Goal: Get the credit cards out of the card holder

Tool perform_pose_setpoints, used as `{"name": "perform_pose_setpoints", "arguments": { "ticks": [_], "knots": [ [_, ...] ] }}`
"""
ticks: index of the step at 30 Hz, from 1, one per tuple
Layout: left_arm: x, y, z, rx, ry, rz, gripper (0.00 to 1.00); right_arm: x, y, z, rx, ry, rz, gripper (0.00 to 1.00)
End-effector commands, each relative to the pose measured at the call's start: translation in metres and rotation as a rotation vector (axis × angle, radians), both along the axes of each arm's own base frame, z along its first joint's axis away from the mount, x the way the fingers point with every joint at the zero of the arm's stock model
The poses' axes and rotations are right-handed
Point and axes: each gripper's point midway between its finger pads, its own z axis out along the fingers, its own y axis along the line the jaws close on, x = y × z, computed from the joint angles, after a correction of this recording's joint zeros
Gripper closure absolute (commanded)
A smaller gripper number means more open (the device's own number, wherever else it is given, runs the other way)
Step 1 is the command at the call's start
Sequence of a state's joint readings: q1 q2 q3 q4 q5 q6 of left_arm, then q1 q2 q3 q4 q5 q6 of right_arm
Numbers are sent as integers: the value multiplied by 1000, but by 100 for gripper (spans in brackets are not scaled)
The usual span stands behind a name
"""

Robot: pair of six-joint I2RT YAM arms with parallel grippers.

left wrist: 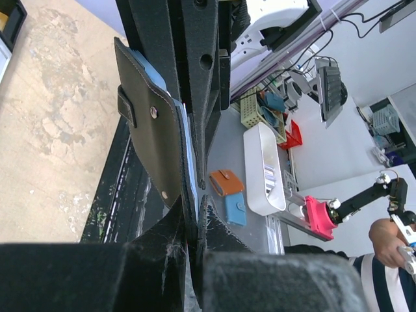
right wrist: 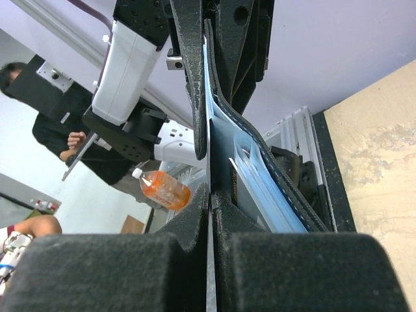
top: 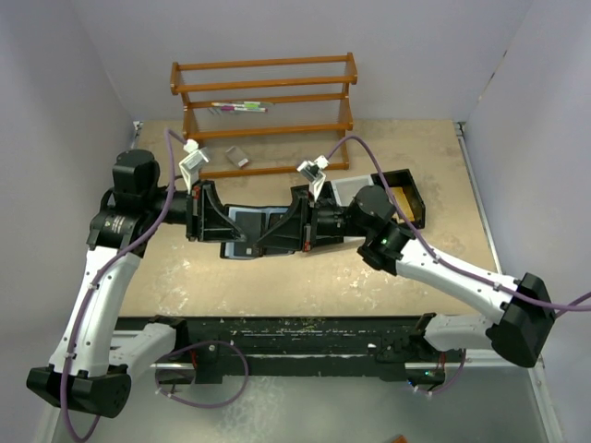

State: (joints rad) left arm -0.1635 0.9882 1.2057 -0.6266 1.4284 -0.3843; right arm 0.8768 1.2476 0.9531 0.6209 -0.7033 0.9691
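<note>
Black card holder [top: 247, 223], edge clamped, aloft

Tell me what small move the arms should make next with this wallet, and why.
Probably keep the right gripper shut and draw the card out to the right while the left gripper holds on. The left is shut on the card holder, spread open between them, and the right on a card in it, so the right can pull that card.
</note>
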Motion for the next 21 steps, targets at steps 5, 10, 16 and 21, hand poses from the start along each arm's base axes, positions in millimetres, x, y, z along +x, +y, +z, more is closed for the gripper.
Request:
{"name": "perform_pose_setpoints", "arguments": {
  "ticks": [5, 10, 16, 21],
  "knots": [
    [-17, 3, 15, -39, -49, -69, 100, -14, -12, 15, 48, -41, 20, 100],
    [-20, 3, 18, -41, -52, -72, 99, -15, -19, 9, 36, -39, -5, 100],
    [-22, 4, 20, -43, -49, -79, 97, -12, -23, 5, 15, -41, -30, 100],
    [-21, 3, 21, -41, -64, -68, 99, -6, -29, -3, -14, -36, -53, 100]
  ]
}}
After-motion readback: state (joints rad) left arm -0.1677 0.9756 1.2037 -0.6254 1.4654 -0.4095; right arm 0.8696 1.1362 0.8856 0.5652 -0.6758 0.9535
